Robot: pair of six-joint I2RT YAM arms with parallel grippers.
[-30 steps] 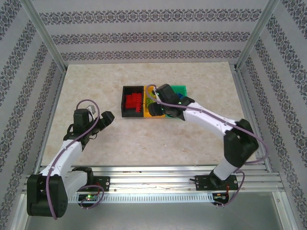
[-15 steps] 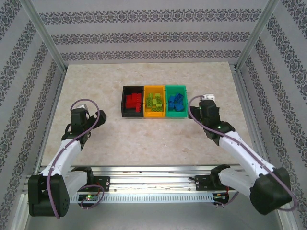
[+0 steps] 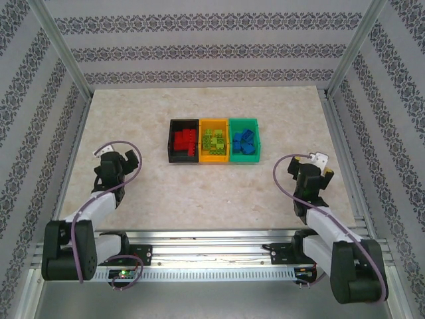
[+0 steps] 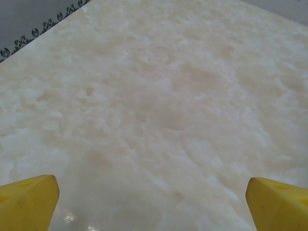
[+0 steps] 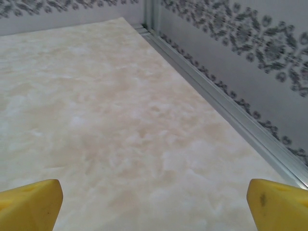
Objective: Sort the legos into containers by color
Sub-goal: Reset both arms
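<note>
Red legos [image 3: 183,141] in black bin [image 3: 183,160], lime in orange bin [image 3: 214,160], blue in green bin [image 3: 243,159]. Left claw [image 4: 154,207], right claw [image 5: 154,204] spread, empty, well apart: sorting likely done.

The left fingers [image 4: 26,202] are cut off by the lower edge and the side edges of the left wrist view. Two yellow corners are seen, while the pads and the full lengths are left out of frame. The right fingers [image 5: 29,204] are cropped in the same way in the right wrist view. To the right of them, the wall pattern [image 5: 269,48] is blurred.

From above, the legos [image 3: 213,141], between the two pairs of fingers, are too small to be counted, and their studs cannot be made out. The lower bricks are hidden by those lying on top. The floors of the black bin [image 3: 171,141], the orange bin [image 3: 214,121] and the green bin [image 3: 244,121] are largely covered.
</note>
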